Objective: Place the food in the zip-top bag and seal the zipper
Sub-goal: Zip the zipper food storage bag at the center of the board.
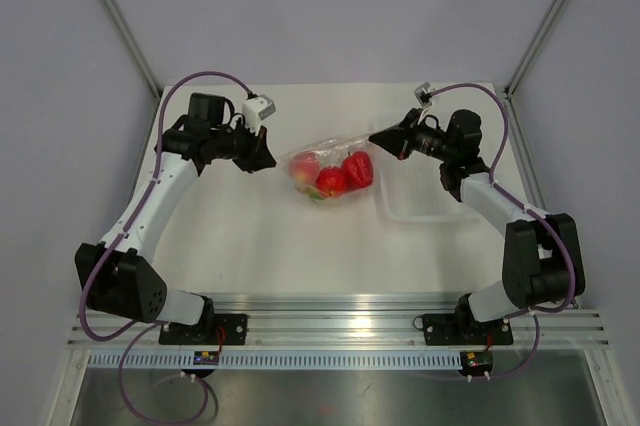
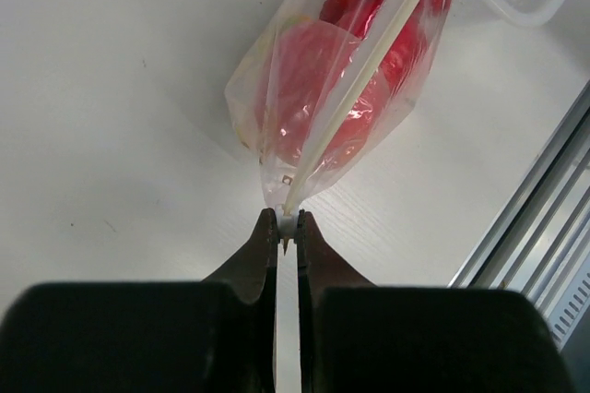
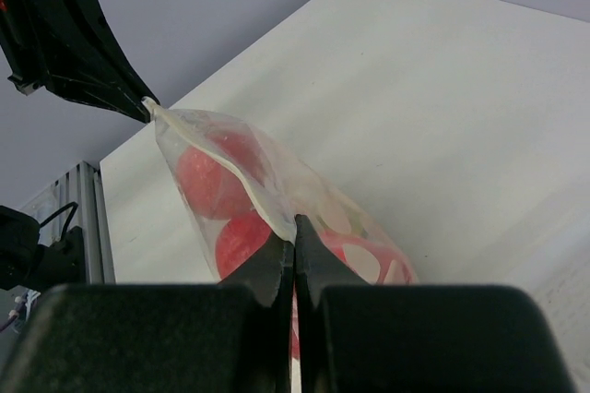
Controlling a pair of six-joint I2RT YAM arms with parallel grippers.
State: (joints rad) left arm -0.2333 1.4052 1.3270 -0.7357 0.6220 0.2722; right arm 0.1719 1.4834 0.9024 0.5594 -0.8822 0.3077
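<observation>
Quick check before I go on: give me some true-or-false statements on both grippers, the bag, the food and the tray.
1. The left gripper is shut on one end of the zipper. True.
2. The right gripper hangs open, off the zip-top bag. False: it is shut on the bag's mouth edge, at the end opposite the left gripper.
3. Red food is inside the bag. True.
4. The bag lies in the white tray. False: it is beside the tray, held between the two grippers.
</observation>
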